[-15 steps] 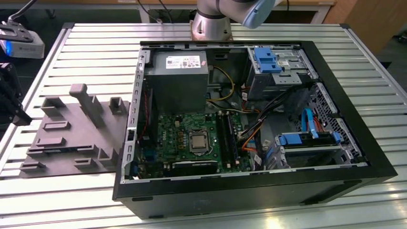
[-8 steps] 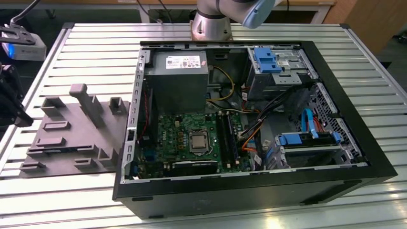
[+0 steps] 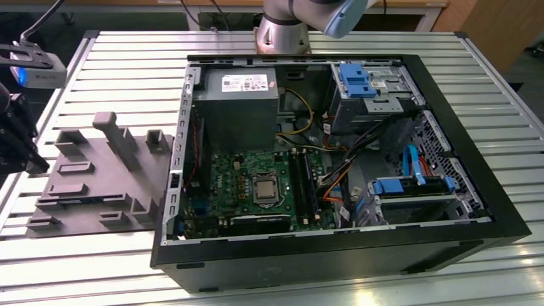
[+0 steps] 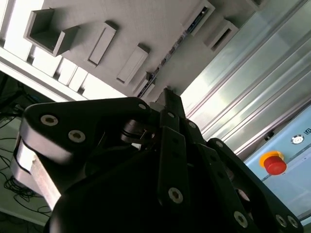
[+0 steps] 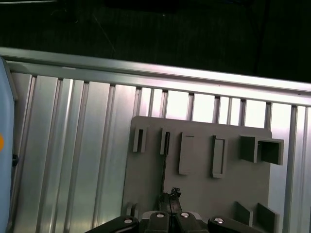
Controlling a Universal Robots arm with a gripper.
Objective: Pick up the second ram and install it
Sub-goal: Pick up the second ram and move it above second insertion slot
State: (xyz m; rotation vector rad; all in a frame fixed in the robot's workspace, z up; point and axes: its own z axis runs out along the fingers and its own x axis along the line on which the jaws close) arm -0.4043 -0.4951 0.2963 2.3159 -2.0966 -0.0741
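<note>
The second ram (image 4: 177,46) is a thin dark strip with a row of small blocks. It stands on edge in a slot of the grey fixture plate (image 4: 146,24). In the first wrist view the second ram (image 5: 164,174) shows as a fine dark line running from a slot down to my fingertips. My gripper (image 4: 169,93) hangs over the ram's near end with its fingers together; I cannot tell whether it touches the ram. In the exterior view the gripper (image 3: 34,167) hovers above the edge of the plate (image 3: 93,191) at that view's left.
An open computer case (image 3: 340,255) takes up the middle of the slatted metal table, with the green motherboard (image 3: 246,172) inside. Grey uprights (image 3: 114,137) rise from the fixture plate. A red button (image 4: 275,163) sits at the table's side. The arm's base (image 3: 285,29) stands behind the case.
</note>
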